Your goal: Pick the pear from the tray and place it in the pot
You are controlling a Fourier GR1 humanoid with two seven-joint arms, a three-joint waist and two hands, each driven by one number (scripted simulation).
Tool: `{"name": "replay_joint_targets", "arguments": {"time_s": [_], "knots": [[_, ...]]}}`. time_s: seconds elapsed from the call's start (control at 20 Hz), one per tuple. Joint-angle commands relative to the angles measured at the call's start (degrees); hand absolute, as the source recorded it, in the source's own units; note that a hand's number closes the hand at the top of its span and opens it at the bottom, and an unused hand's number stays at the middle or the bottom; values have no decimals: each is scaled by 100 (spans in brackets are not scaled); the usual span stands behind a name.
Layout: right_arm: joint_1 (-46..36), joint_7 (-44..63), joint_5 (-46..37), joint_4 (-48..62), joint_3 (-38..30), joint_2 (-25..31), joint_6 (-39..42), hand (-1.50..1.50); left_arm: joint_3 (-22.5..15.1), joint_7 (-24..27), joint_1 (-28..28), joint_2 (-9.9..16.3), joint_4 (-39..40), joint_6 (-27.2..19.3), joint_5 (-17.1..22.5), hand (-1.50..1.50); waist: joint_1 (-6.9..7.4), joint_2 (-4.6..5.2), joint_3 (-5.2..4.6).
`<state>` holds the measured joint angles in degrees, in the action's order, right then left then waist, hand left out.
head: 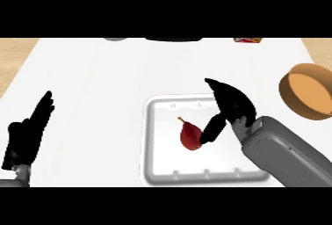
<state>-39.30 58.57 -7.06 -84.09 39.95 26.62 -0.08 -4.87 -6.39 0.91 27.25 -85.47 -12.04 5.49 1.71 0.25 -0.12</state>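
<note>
— What did the left hand (27, 134) look like?

— It rested at the left edge of the white counter (97, 88), fingers straight and pointing up and away, holding nothing. Only a bit of grey wrist showed under it at the lower corner.

— And moving right?

— The white tray (159, 145) sat near the middle of the counter, toward the near edge. The pear (189, 135) lay inside it, dark red, stem toward the far left, roughly at the tray's centre.

— Was the right hand (230, 107) on it?

— It was over the tray's right part, coming in on the grey forearm (282, 151) from the lower right. The fingers stretched up and to the left, spread away from the thumb (212, 128), which pointed down to the pear's right side. The thumb tip appeared to touch or nearly touch the fruit; I could not tell which. The hand was wide open and had not closed on anything.

— The pot?

— The pot (310, 90), orange-brown, stood at the right edge, well apart from the tray, tipped so its open inside showed.
</note>
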Motion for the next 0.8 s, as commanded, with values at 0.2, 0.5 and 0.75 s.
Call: {"name": "replay_joint_targets", "arguments": {"time_s": [0.2,0.5,0.75], "knots": [[-822,811,1138,1612,14,-784,1672,-150,37,22,-190,-44,-201,10,-12,0,96,6,7],[-1355,830,1476,2553,-116,-1196,2080,-150,127,146,-113,-75,112,95,-93,0,-45,1,7],[-1586,991,1324,2991,125,-1740,2039,-150,150,116,-95,-153,7,120,-117,0,-81,-17,8]]}}
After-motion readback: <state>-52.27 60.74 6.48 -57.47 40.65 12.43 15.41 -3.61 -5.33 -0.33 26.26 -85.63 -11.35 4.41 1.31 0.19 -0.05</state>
